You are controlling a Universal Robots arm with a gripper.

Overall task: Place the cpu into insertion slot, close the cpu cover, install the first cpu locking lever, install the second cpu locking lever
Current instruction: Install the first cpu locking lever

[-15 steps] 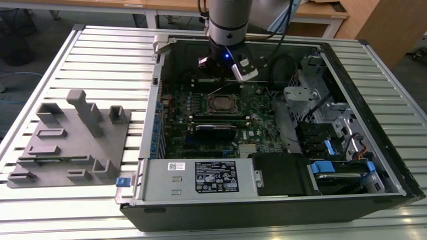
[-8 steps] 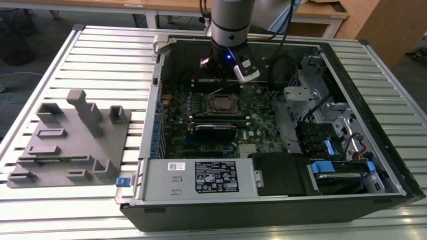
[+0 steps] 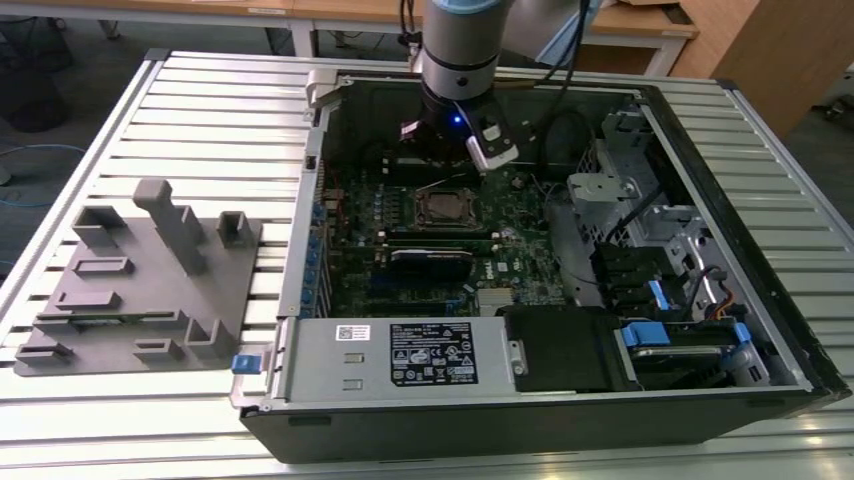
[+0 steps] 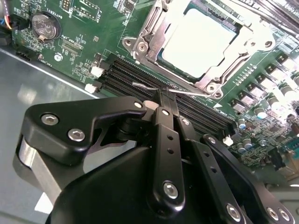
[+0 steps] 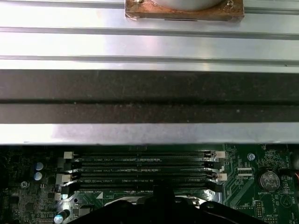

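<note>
Cpu [image 4: 201, 41] lies flat under the cpu cover [image 4: 152, 37], just beyond the tip of the claw [image 4: 166, 96], metal top facing up. Being square, it has no long axis. It looks light, stiff and delicate underneath, best held by opposite edges. The claw's fingers are pressed together, pinching nothing I can make out, beside a thin locking lever [image 4: 145, 85].
</note>
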